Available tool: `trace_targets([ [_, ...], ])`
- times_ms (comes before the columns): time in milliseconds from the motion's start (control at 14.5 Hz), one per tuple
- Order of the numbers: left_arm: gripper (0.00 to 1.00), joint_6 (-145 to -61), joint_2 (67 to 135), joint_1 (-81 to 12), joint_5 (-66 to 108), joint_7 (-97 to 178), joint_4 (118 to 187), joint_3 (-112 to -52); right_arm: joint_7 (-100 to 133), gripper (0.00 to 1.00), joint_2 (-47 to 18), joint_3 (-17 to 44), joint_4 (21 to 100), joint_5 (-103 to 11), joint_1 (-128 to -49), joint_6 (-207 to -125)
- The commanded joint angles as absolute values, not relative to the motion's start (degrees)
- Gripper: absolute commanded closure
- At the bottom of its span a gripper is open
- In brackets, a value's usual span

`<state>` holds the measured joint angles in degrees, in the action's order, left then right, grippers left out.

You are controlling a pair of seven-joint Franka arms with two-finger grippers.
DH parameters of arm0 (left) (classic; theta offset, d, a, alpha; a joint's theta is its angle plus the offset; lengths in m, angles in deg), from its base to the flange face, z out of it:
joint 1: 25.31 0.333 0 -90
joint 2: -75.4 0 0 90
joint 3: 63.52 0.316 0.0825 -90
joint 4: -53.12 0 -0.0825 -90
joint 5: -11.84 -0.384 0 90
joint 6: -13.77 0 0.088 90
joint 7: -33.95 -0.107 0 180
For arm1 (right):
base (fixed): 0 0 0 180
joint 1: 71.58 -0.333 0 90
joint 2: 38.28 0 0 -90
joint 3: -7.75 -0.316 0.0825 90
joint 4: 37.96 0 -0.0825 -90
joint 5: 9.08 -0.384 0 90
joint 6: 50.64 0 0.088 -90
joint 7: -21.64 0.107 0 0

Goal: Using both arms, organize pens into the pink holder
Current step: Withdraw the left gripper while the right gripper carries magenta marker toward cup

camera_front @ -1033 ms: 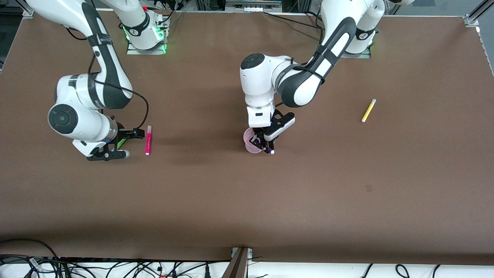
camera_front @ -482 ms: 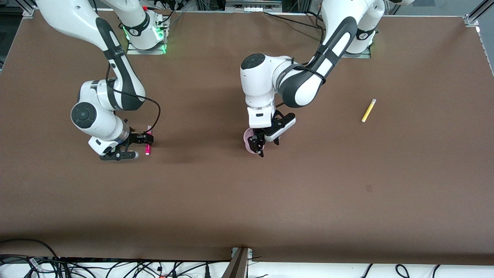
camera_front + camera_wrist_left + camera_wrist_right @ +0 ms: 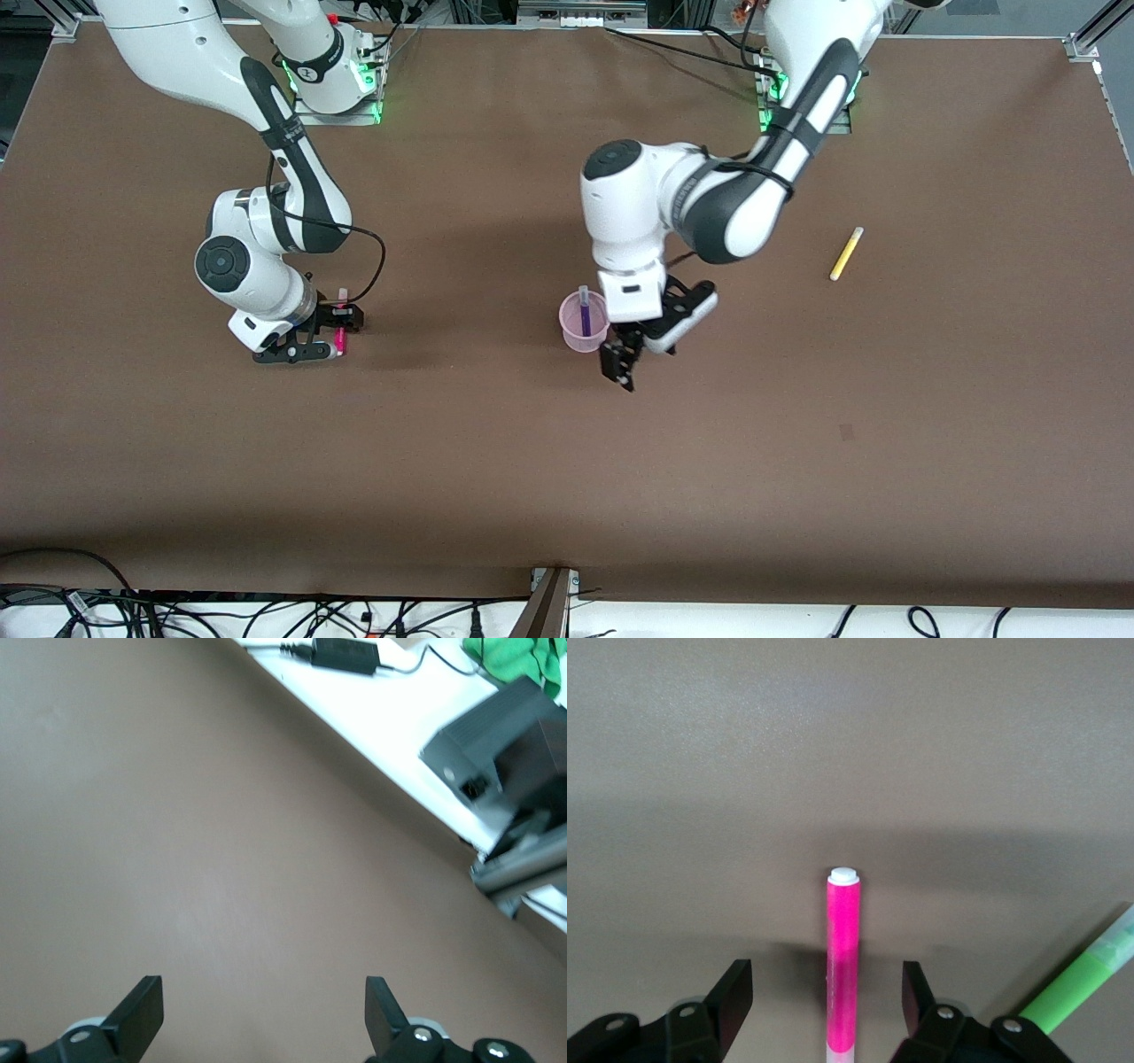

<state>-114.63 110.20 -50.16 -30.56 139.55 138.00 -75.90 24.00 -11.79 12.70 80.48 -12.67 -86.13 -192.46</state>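
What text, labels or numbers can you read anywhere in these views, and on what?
None can be read.
Magenta pink pen, lime green pen, dark purple pen, yellow pen: no print shows.
Pale pink translucent plastic holder: plain.
Round marks by the lit arm bases: too small to read.
Open left gripper and open right gripper: unmarked.

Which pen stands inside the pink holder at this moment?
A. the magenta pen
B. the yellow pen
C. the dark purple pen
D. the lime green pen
C: the dark purple pen stands upright in the pink holder, while the open left gripper hangs beside it, empty.
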Motion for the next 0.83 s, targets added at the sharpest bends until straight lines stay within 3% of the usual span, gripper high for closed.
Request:
trace_targets([
  [0,0.0,-113.32,105.91,-45.1,-21.69,125.59,138.46,-76.97,24.45,0.38,-11.03,12.58,81.22,-13.47,-86.17,-194.07],
  [207,0.0,-107.97,101.61,-40.53,-11.57,109.15,138.28,-76.97,24.46,0.4,-10.5,12.58,81.31,-13.56,-86.17,-194.6],
  [482,0.0,-103.13,98.52,-35.0,-4.08,93.14,138.28,-76.97,24.46,0.63,-10.15,12.49,81.31,-13.56,-86.17,-194.6],
  [757,0.0,-98.48,95.88,-29.37,1.46,76.45,138.2,-77.06,24.37,0.93,-9.98,12.49,81.31,-13.56,-86.17,-194.6],
])
